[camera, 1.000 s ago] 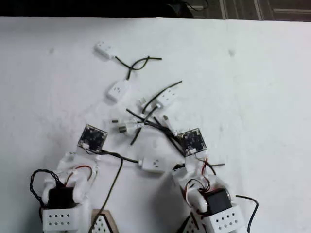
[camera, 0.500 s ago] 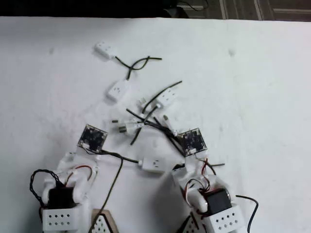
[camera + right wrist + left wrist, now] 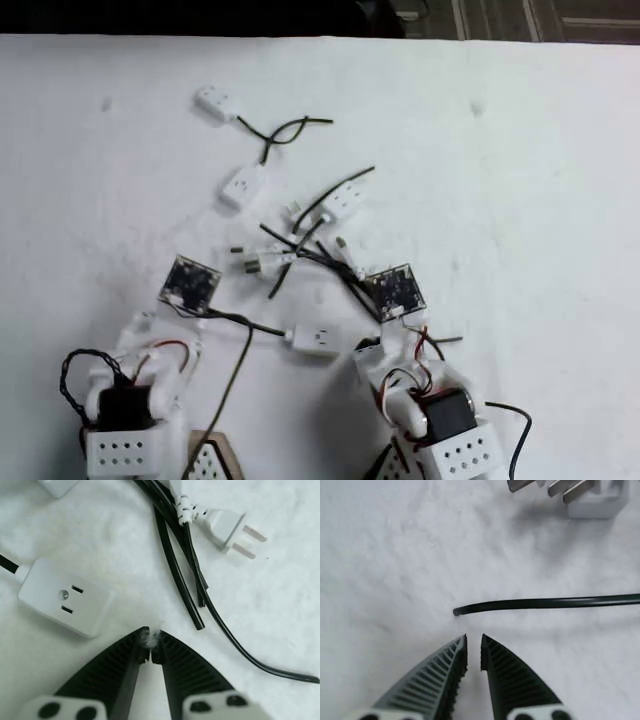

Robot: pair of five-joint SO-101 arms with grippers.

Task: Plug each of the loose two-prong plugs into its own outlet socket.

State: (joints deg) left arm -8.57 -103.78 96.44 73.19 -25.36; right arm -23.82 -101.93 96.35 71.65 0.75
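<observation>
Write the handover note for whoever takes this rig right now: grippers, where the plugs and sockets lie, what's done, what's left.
Left gripper: slightly open, empty, low over the table by a loose cable end. One plug lies just beyond.
Right gripper: shut, empty, beside the nearest socket. A second plug is close by.
Other sockets: far socket, middle socket, and the socket by the tangle. The cable tangle is mid-table.
Done: no plug seen seated. The nearest socket is empty.
Left: plug in every plug.
</observation>
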